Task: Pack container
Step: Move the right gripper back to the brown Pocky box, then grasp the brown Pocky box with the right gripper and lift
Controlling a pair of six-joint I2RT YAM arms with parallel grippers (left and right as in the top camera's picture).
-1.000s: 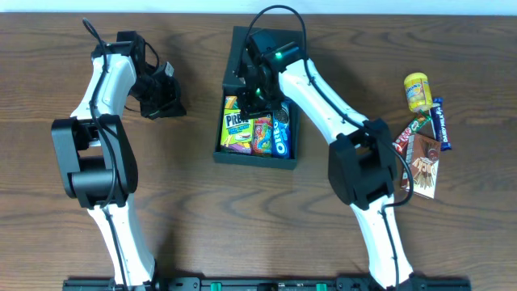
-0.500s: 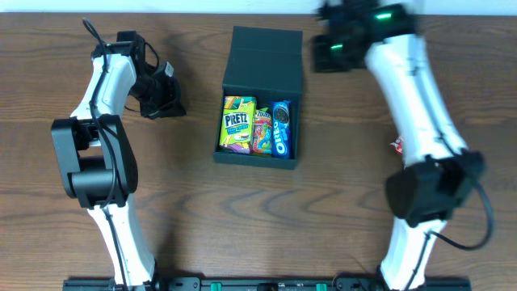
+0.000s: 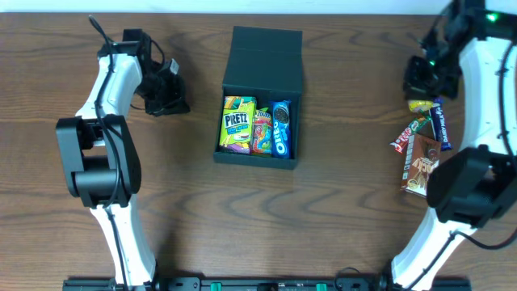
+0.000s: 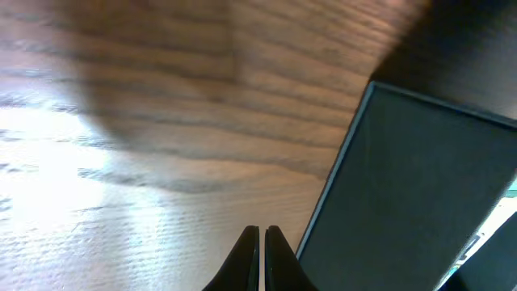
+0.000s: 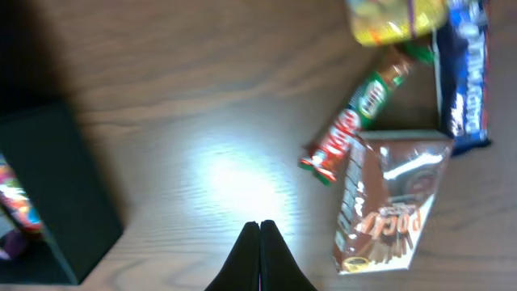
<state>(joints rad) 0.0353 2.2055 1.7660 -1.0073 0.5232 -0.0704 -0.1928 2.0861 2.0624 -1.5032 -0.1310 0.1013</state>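
The dark teal-black container (image 3: pixel 229 113) stands open at the table's middle, its flap lid (image 3: pixel 265 56) folded back. Inside lie a Pretz packet (image 3: pixel 237 123), a colourful packet (image 3: pixel 262 132) and an Oreo packet (image 3: pixel 281 128). My left gripper (image 3: pixel 167 95) is shut and empty, left of the container; in the left wrist view its fingers (image 4: pixel 262 234) are beside the container's dark panel (image 4: pixel 420 186). My right gripper (image 3: pixel 423 77) is shut and empty above the snack pile at the right; in the right wrist view its fingers (image 5: pixel 259 228) hang over bare wood, with the container (image 5: pixel 48 186) at the left.
Loose snacks lie at the right: a yellow packet (image 3: pixel 418 105), a blue bar (image 3: pixel 440 125), a red-green bar (image 3: pixel 404 136) and a brown Pocky box (image 3: pixel 420 164). The right wrist view also shows the Pocky box (image 5: pixel 388 202), the red-green bar (image 5: pixel 355 121) and the blue bar (image 5: pixel 468 73).
My right arm has swung from over the container, past the back edge, to above the snack pile at the right. The left arm has barely shifted.
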